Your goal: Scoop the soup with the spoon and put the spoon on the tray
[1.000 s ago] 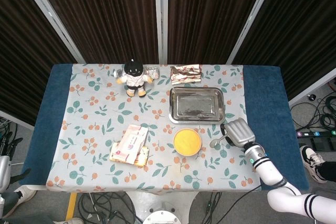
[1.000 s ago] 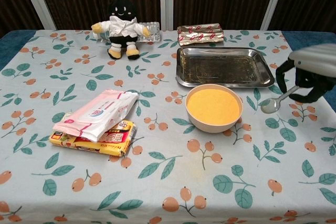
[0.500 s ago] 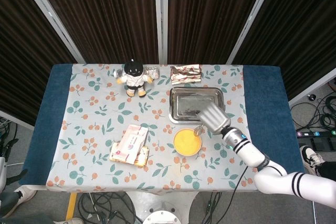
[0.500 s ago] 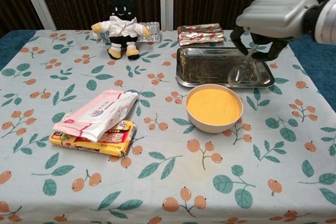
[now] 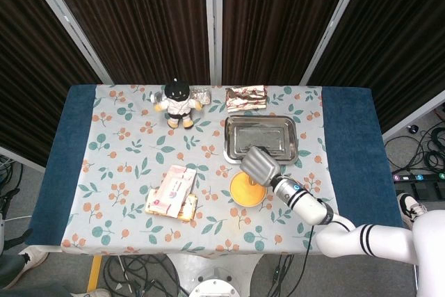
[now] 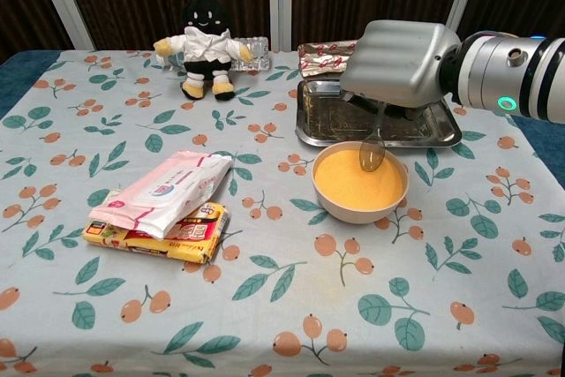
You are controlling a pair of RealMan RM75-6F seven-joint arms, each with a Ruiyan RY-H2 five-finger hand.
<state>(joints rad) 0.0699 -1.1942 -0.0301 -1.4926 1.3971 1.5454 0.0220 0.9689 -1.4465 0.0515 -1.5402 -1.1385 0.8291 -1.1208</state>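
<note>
Metal spoon (image 6: 372,153) over soup, both views

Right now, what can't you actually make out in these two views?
- Spoon: the right hand covers its handle in the chest view; the head view hides most of it.
- Whether the spoon's tip touches the soup in the bowl: not clear from the chest view.
- Left hand: only partly in view, at the left edge of the head view.
- Tray: its middle is hidden behind the hand in the chest view.
</note>
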